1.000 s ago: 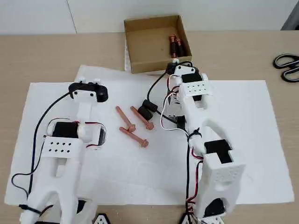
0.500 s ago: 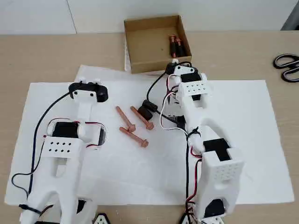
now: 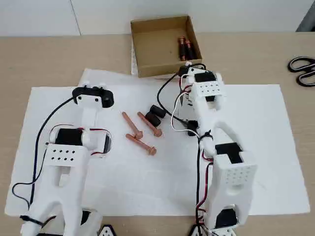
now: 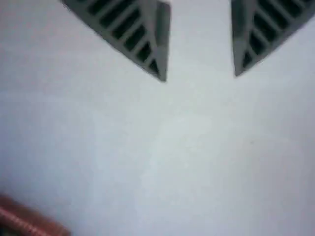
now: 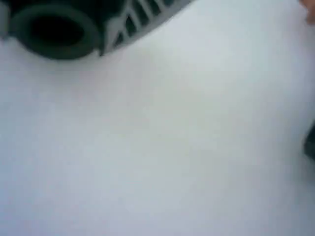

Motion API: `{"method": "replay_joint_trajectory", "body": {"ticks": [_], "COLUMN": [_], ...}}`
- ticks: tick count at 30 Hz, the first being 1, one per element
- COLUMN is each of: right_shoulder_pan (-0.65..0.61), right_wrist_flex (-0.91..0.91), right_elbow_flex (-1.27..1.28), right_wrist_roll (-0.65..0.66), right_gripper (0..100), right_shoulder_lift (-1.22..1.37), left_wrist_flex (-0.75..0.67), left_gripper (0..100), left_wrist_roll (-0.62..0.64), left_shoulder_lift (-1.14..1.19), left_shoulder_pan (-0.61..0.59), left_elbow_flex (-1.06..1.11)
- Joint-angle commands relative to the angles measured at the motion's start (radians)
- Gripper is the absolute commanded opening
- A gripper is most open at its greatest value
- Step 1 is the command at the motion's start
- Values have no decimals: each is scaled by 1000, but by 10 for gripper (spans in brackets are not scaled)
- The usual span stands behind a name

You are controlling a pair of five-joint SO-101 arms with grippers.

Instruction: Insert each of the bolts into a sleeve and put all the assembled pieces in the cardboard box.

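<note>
At the far edge of the tabletop, about midway along it, sits the open cardboard box, with two assembled pieces lying side by side near its right wall. Just in front of the box a white paper sheet covers much of the tabletop. Near the sheet's middle lie three loose bolts: two nearly parallel, the third nearer the sheet's front edge. Two black sleeves lie touching each other just beside the bolts, on the side toward the box. The left gripper hangs toward the sheet's far left corner, its pincer apart over bare paper, and the end of one bolt lies close by. The right gripper is near the sheet's far edge, in front of the box's near right corner. A sleeve shows end-on between its fingers, held by them. A pair of scissors lies at the tabletop's right edge.
</note>
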Motion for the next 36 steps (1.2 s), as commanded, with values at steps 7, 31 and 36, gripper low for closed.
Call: {"method": "replay_joint_trajectory", "body": {"ticks": [7, 31, 36], "right_shoulder_pan": [76, 170, 171], "right_wrist_flex": [269, 274, 274], "right_elbow_flex": [-387, -114, -114], "right_wrist_roll": [83, 130, 130], "right_gripper": [3, 3, 3], "right_shoulder_lift": [-33, -565, -567], "left_wrist_flex": [43, 166, 218], "left_gripper": [84, 84, 84], "left_wrist_roll": [-3, 140, 269], "left_shoulder_lift": [-18, 698, 695], "left_shoulder_pan": [2, 216, 313], "left_elbow_flex": [-110, -682, -677]}}
